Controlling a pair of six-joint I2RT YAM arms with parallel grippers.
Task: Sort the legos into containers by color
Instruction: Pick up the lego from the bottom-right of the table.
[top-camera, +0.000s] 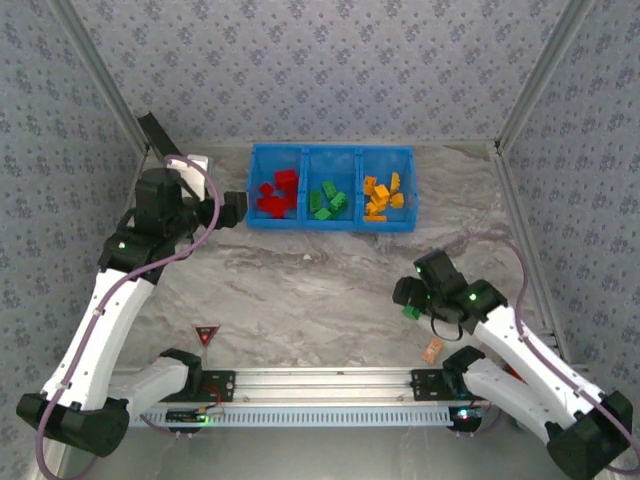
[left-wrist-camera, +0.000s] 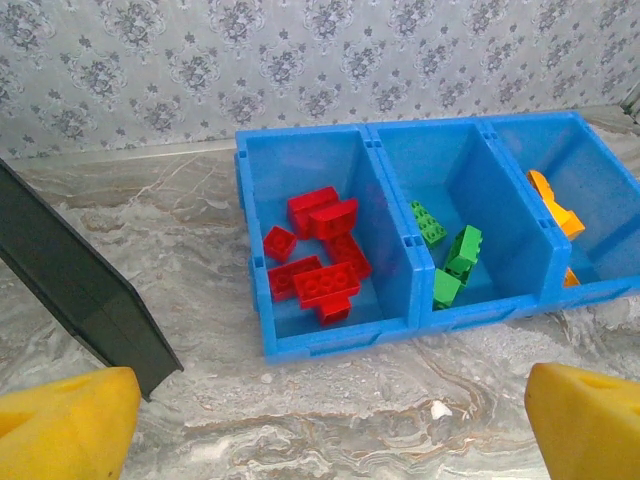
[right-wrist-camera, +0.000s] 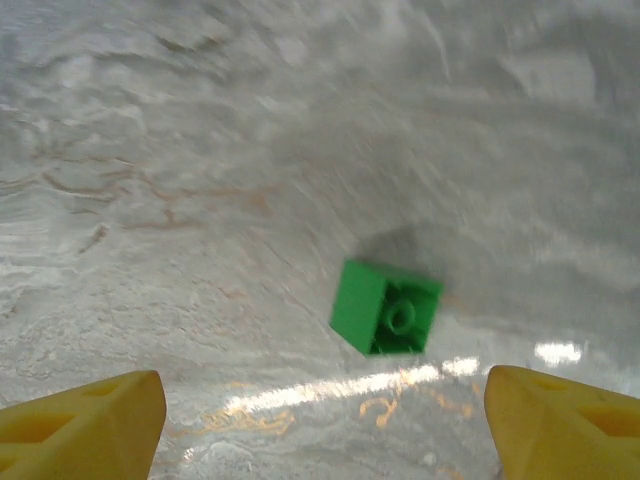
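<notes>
The blue tray sits at the top middle of the overhead view with 3 compartments: red legos on the left, green ones in the middle, orange-yellow ones on the right.

1 loose green brick is out on the marble table, right of center, well apart from the tray. In the right wrist view it's flipped so the hollow underside shows. It's a bit blurry, and I can't tell if it's resting flat. The right gripper is spread wide, with the brick below its yellow fingers and touching neither.

The left gripper is also spread wide with nothing in it, just beside the tray's left end. A black strip leans in at the left of its view.

A red triangular sign and a small tan block lie toward the bottom of the overhead view.
</notes>
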